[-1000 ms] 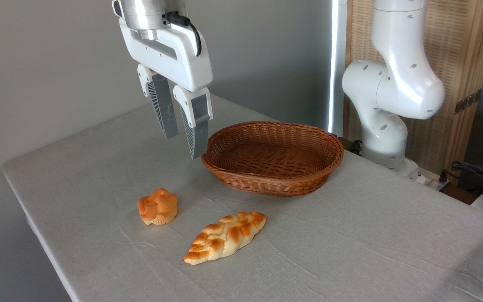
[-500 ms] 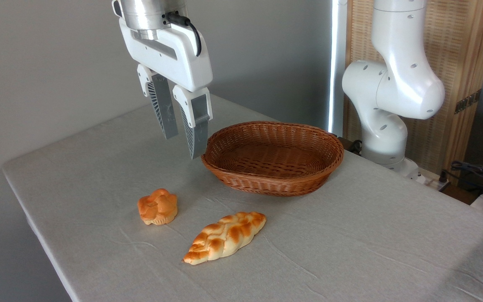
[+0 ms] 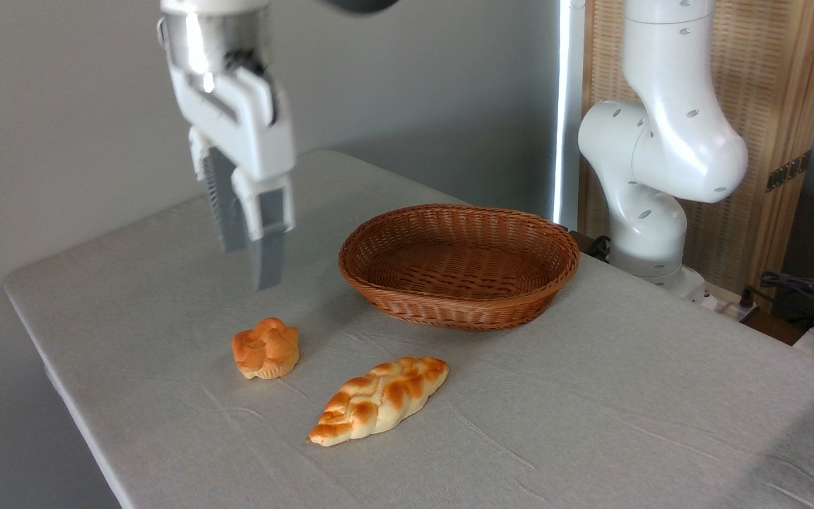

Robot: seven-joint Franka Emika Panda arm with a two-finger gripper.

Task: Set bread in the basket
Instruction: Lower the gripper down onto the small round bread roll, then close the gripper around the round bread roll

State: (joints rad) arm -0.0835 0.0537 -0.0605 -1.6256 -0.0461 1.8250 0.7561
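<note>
Worktop (image 3: 591, 424) w/ pale cloth carries everything. My arm base (image 3: 651, 177) stands at the far right corner. Basket (image 3: 459, 265) sits mid-worktop, nothing in it. My hand (image 3: 251, 265) hangs in the air left of the basket, above & behind the bread, blurred; fingers point down, wide open, holding nothing. Braided loaf (image 3: 377, 399) lies in front. Bread (image 3: 266, 348) rests on the cloth just left of the loaf, apart from it.
</note>
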